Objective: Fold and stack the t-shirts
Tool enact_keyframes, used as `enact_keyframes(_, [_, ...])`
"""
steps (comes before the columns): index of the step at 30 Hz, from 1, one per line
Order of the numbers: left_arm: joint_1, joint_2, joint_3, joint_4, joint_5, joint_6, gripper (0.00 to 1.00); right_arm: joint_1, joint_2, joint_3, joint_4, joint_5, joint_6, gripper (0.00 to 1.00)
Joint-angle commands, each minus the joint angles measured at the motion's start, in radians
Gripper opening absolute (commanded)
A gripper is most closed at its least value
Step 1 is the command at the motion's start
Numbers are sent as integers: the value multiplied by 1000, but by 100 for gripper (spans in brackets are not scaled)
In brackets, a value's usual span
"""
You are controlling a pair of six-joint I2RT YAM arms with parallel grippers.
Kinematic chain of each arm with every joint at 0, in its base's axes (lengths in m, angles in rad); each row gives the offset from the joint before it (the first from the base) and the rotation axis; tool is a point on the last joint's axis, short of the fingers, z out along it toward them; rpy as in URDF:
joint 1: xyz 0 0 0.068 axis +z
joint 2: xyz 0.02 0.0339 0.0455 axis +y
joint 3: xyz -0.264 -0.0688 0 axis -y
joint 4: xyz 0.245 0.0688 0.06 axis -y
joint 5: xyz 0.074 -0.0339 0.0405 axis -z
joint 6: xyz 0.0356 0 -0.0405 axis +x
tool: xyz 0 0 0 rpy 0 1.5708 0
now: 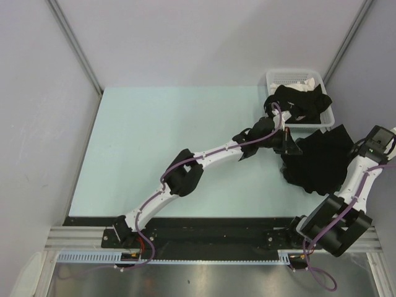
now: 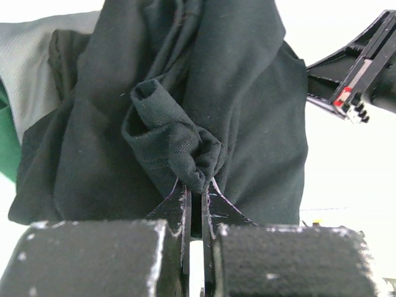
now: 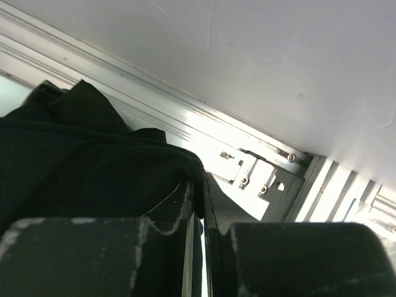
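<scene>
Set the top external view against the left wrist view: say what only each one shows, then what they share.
Only the top external view shows the white basket at the table's far right corner, heaped with dark cloth, and the right arm beside the shirt. Only the left wrist view shows the jaws up close, shut on a rolled fold of fabric. Both show the left gripper and the black t-shirt it pinches.
</scene>
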Motion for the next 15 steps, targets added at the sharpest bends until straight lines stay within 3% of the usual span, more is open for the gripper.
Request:
enact_keyframes(1, [17,-97,-25,3,10,51,4,-12,10,4,7,42,46,15])
enact_keyframes(2, [20,-103,-37,6,4,53,14,-7,10,4,8,49,51,24])
enact_keyframes(3, [22,-109,-43,13,-1,61,17,-4,9,6,8,63,51,27])
enact_keyframes(8, [34,-145,-65,30,-4,79,23,39,-5,6,33,91,36,37])
enact_keyframes(15, [40,-168,-67,67,10,81,31,131,-54,15,54,129,-6,44])
